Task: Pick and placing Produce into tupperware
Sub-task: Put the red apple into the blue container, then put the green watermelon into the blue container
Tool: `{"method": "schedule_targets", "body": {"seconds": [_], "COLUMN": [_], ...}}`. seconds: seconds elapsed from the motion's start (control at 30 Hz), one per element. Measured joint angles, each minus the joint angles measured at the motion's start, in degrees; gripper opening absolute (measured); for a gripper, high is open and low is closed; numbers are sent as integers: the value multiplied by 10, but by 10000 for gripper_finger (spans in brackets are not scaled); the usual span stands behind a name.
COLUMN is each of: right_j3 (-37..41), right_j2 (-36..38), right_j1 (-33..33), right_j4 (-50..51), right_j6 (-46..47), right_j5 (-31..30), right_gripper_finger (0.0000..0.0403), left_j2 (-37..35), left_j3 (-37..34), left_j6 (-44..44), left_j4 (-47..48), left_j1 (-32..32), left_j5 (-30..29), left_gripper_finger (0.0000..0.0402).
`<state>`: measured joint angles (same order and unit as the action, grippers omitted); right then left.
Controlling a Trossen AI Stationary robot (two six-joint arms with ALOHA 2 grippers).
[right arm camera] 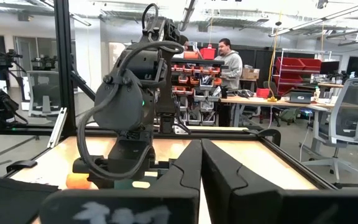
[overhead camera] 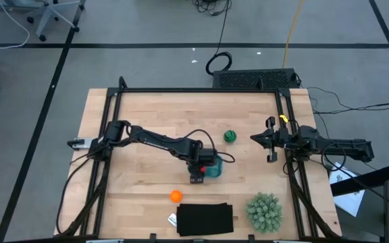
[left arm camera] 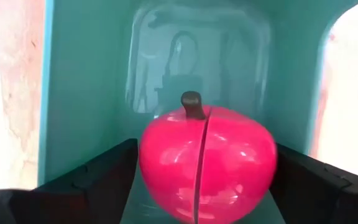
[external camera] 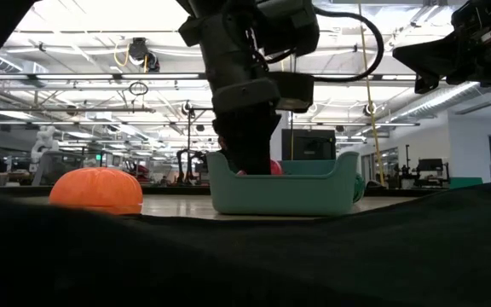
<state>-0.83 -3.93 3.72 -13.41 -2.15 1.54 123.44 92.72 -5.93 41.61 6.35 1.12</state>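
The red apple-shaped fruit (left arm camera: 207, 165) with a dark stem sits inside the teal tupperware (overhead camera: 214, 169), between the fingers of my left gripper (left arm camera: 207, 180), which reaches down into the container near the table's middle. In the low view its pink top (external camera: 272, 166) shows just above the container's rim (external camera: 284, 189). The orange round fruit (overhead camera: 175, 196) lies on the table nearer the near edge, and the dark green round fruit (overhead camera: 229, 136) rests on the table beyond the container. My right gripper (overhead camera: 267, 140) hangs shut and empty above the table's right side. My left gripper has the red fruit between its two open fingers, one finger (left arm camera: 104, 177) to each side (left arm camera: 151, 168) of the fruit. The fingers come from above into the tupperware. The stem end faces up toward the gripper. Whether the fruit rests on the container's floor, I cannot tell.
A black flat rectangle (overhead camera: 204, 219) lies by the near edge, with the pale-green spiky plant ball (overhead camera: 264, 210) to its right. Bare wood lies left of and beyond the container. A person stands in the room behind the table.
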Motion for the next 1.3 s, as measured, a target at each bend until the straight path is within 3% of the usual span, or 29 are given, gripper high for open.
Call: {"method": "schedule_targets", "body": {"seconds": [0.53, 1.07, 1.3], "right_j3": [0, 0, 0], "right_j2": [0, 0, 0], "right_j1": [0, 0, 0], "right_j4": [0, 0, 1], "right_j6": [0, 0, 0], "right_j5": [0, 0, 0], "right_gripper_finger": [0, 0, 0], "left_j2": [-2, -9, -21], "left_j3": [-12, 95, 122], "left_j6": [25, 85, 83], "left_j4": [-15, 106, 160], "left_j1": [-1, 18, 19], "left_j5": [-7, -17, -85], "left_gripper_finger": [337, 338, 304]}}
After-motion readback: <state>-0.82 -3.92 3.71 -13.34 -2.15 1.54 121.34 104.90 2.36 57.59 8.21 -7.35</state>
